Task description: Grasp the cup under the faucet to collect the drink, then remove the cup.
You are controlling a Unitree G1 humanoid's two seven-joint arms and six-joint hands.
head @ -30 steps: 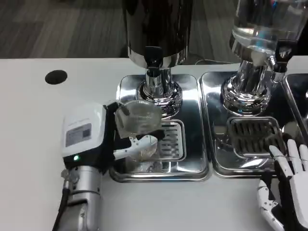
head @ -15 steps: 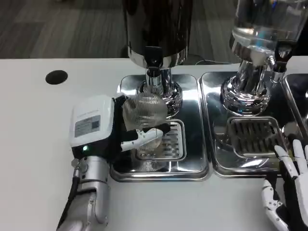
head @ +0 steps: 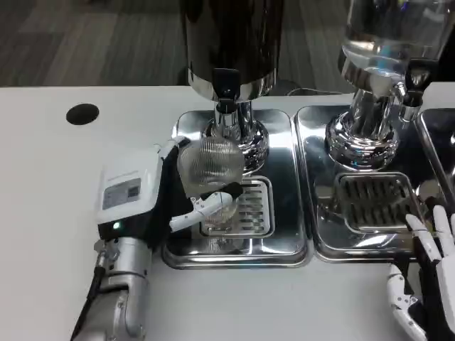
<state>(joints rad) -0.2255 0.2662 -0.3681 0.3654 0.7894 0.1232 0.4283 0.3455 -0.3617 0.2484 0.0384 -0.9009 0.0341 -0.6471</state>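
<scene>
My left robot hand (head: 167, 195) is letting go of the ribbed clear cup (head: 211, 165), standing upright on the drip tray (head: 238, 245), just in front of the faucet (head: 226, 87). Right robot hand (head: 426, 284) idles, fingers spread, well apart.

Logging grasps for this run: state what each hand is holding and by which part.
The left hand is letting go of the clear ribbed cup on the drip tray. The right hand holds nothing.

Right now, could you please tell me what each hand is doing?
Left hand: letting go of the clear cup on the drip tray.
Right hand: open, holding nothing, fingers apart.
</scene>
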